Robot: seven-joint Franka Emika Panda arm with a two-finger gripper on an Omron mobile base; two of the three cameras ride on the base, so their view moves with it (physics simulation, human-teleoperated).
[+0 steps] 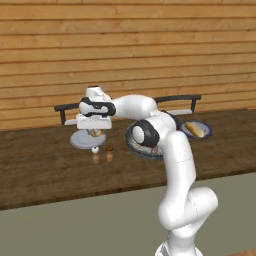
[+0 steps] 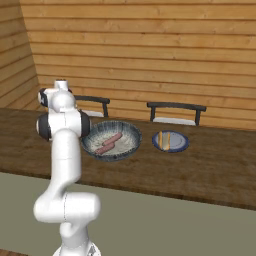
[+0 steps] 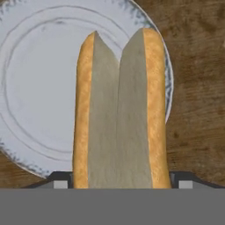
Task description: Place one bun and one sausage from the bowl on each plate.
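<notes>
My gripper (image 1: pixel 94 130) hangs just above the plain pale grey plate (image 1: pixel 82 140) at the left of the counter, shut on a split golden bun (image 3: pixel 121 114). In the hand view the bun stands between the fingertips (image 3: pixel 59 180), over the right part of the grey plate (image 3: pixel 39 88). The large patterned bowl (image 2: pixel 95 145) sits mid-counter with two pink sausages (image 2: pixel 110 142) inside; in the left base view my arm covers much of the bowl (image 1: pixel 131 144). The blue-rimmed plate (image 2: pixel 180 146) at the right carries a bun.
Two small shakers (image 1: pixel 95 157) (image 1: pixel 109 154) stand on the wooden counter just in front of the grey plate. Two dark-framed chairs (image 2: pixel 92 101) (image 2: pixel 176 107) stand behind the counter against the plank wall.
</notes>
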